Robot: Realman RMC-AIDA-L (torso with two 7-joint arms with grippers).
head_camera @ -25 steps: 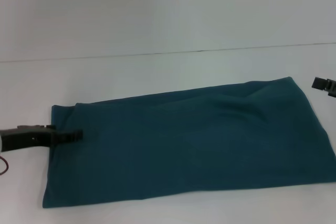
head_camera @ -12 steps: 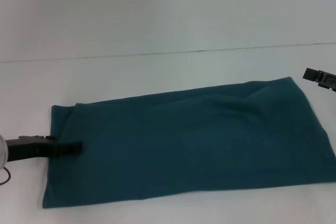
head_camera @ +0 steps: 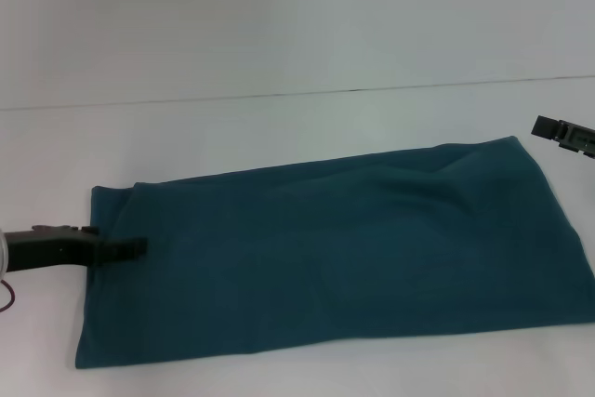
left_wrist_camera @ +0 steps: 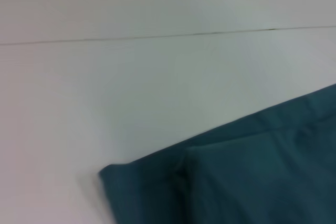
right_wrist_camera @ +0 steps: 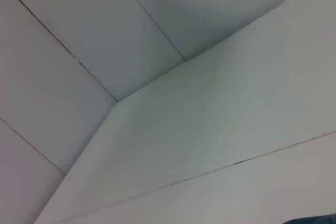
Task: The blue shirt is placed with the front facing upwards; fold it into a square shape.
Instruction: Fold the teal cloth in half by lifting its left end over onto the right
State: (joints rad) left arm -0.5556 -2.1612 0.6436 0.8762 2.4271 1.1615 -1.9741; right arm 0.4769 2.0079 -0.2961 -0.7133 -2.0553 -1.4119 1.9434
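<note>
**A:** So where's the blue shirt [head_camera: 335,258] sitting?

**B:** Flat on the white table [head_camera: 279,127], folded into a long band that runs across the head view, far end slightly higher on the right. Only plain fabric shows on top. There are a few soft wrinkles near its right half, and the right edge runs almost to the side of the head view.

**A:** And the grippers?

**B:** The left gripper [head_camera: 130,248] lies low over the shirt's left short edge, its dark tip on the cloth just inside the edge. Can't tell if the fingers are parted or pinched, honestly. The right gripper [head_camera: 562,133] is off the cloth, just beyond the far right corner, over bare table. Same deal there, can't make out the fingers.

**A:** Anything in the way?

**B:** Just a thin seam line [head_camera: 279,97] crossing the table behind the shirt. Plenty of bare table on the far side, only a narrow strip in front. The left wrist view catches a corner of the shirt [left_wrist_camera: 236,177] with a layered fold edge showing.
</note>
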